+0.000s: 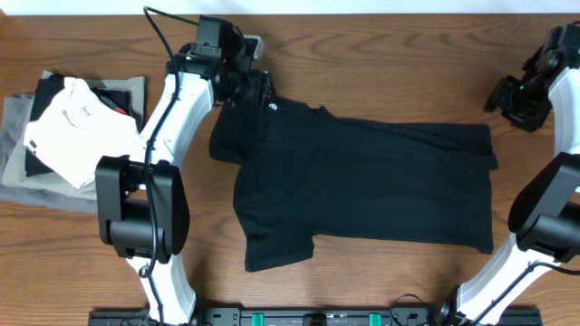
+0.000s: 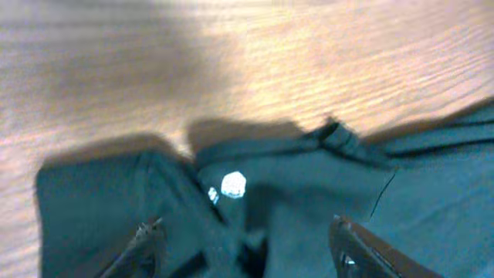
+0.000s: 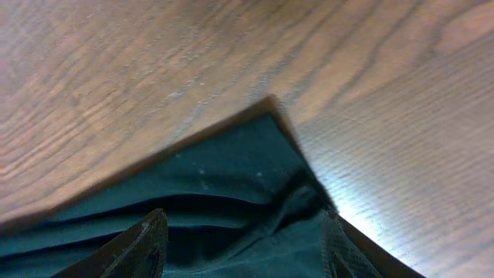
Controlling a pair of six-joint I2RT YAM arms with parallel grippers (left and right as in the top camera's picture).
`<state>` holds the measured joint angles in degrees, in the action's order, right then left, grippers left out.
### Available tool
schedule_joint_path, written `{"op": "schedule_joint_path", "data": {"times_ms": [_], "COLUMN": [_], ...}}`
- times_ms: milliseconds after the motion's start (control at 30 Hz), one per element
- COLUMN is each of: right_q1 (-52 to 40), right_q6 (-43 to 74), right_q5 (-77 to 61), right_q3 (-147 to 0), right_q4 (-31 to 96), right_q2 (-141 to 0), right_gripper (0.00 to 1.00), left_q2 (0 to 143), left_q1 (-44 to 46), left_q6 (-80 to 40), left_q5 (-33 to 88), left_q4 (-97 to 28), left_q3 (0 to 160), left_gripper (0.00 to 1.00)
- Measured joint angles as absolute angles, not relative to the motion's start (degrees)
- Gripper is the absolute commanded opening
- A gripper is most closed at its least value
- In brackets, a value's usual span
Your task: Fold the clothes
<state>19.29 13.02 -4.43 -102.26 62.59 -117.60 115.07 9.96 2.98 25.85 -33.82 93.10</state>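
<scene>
Black T-shirt lies spread flat on the wooden table, one sleeve toward me, collar to the left. I read the left gripper over the collar by the white label, fingers wide apart, nothing clamped. Right gripper hovers near the far hem corner, fingers wide apart, holding nothing. Folded pile sits at far left.

My left gripper is open wide. I see my two fingers low down, one on each side. A dark shirt lies under them and in the gap between them. Just ahead of my fingers, a small round white tag sits on the shirt. Past the shirt is the brown wooden table. It all looks blurry.
</scene>
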Motion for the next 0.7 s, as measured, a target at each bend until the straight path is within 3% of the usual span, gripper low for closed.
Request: {"op": "schedule_joint_path", "data": {"times_ms": [533,700], "right_q1": [15.9,15.9], "right_q6": [11.6,11.5], "right_q5": [-5.2,-5.2], "right_q3": [-102.2,-102.2], "right_q4": [61.6,60.9], "right_q2": [-117.6,-117.6], "right_gripper": [0.61,0.61], "left_q2": [125.1,125.1], "left_q1": [10.3,10.4], "left_q6": [3.0,2.8], "left_q5": [30.5,32.6], "left_q4": [-30.5,-29.9], "left_q3": [93.1,93.1], "left_gripper": [0.7,0.64]}}
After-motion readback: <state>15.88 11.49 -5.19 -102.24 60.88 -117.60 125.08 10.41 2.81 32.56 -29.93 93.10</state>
